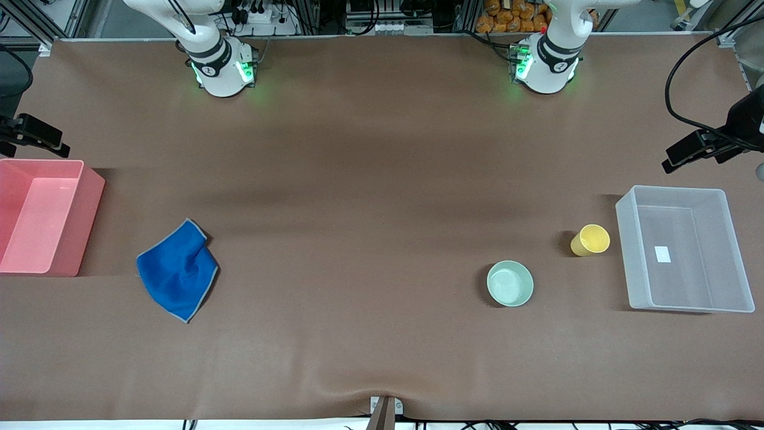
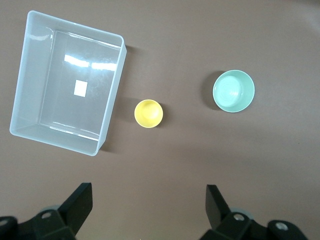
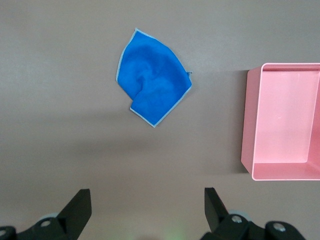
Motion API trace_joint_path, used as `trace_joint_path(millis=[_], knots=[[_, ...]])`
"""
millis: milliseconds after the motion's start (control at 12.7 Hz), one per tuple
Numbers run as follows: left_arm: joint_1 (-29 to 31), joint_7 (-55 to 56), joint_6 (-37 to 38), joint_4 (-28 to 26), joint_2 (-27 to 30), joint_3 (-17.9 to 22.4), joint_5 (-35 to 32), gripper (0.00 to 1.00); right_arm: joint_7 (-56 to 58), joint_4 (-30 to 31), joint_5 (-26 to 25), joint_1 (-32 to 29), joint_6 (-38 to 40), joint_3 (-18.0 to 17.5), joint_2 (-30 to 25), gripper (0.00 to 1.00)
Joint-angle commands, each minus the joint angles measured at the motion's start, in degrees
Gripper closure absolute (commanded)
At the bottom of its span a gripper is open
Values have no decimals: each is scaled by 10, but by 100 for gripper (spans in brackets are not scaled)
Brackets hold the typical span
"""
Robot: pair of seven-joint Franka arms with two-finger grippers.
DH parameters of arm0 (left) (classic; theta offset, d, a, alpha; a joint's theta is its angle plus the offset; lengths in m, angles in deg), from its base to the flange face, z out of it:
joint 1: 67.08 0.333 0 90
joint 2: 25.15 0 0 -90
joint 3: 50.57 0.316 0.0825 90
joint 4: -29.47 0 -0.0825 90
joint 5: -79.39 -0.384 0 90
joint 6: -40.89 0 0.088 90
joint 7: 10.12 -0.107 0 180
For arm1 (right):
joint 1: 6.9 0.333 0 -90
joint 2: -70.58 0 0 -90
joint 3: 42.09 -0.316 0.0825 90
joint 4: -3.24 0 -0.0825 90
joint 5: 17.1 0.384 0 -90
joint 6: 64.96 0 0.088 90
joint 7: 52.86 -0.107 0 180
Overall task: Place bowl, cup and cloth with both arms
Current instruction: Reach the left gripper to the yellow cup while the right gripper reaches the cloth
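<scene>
The pale mint-green bowl (image 1: pixel 510 283) stands upright toward the left arm's end of the table; it also shows in the left wrist view (image 2: pixel 234 90). The yellow cup (image 1: pixel 591 240) stands upright a little farther from the front camera, between the bowl and a clear bin; it also shows in the left wrist view (image 2: pixel 148 113). The blue cloth (image 1: pixel 178 270) lies rumpled toward the right arm's end and shows in the right wrist view (image 3: pixel 153 82). My left gripper (image 2: pixel 148 192) is open and empty, high over the table. My right gripper (image 3: pixel 146 196) is open and empty, high over the table. Both hands show partly in the front view.
A clear plastic bin (image 1: pixel 627 251) sits beside the cup at the left arm's end (image 2: pixel 114 95). A pink bin (image 1: pixel 86 227) sits beside the cloth at the right arm's end (image 3: pixel 248 120). The brown table cover has a ripple at its front edge (image 1: pixel 358 388).
</scene>
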Motion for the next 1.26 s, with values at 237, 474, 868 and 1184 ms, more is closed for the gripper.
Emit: trace_joint_path(millis=[237, 474, 868, 1184], knots=[[4, -20, 8, -4, 4, -4, 11, 0, -8, 10, 9, -2, 2, -6, -8, 0], [7, -20, 0, -14, -27, -3, 16, 0, -10, 23, 9, -2, 3, -6, -8, 0], [21, -27, -136, -83, -81, -1, 17, 0, -12, 54, 10, -7, -9, -6, 18, 0], [20, -27, -215, -109, -137, -1, 17, 0, -4, 47, 58, -49, -6, -3, 95, 0]])
